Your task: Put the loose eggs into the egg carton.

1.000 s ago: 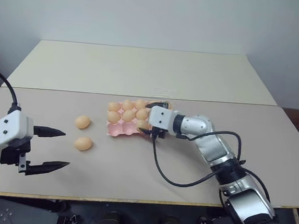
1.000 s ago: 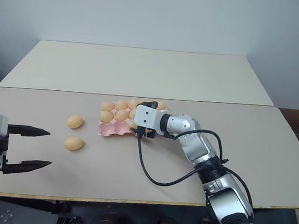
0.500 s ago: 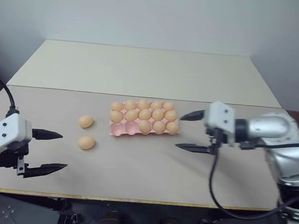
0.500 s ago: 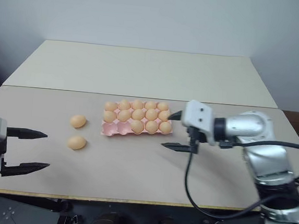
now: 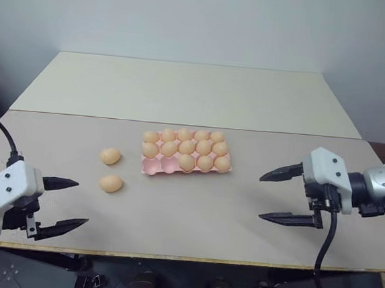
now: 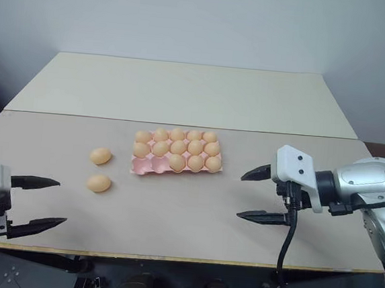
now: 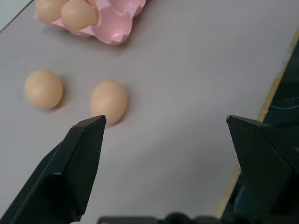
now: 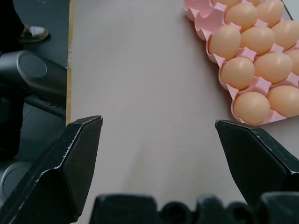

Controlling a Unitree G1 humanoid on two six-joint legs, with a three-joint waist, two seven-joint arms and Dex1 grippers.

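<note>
- Two loose eggs lie on the tan table, left of the egg carton: the far loose egg and the near loose egg, close together but apart.
- The carton sits mid-table with thirteen eggs in it; two cups at its near left corner stand empty.
- The left gripper hangs at the near left edge, its fingers spread wide and holding nothing. The near loose egg lies beyond it and a little to the right, so this arm is clearly the nearer one for the next pick.
- The right gripper hovers right of the carton, wide open and empty, pointing left towards it and well apart from both loose eggs.
- The left wrist view shows the near loose egg's long axis running roughly along the reach.
- The right wrist view shows the carton's right end, every cup there filled.
</note>
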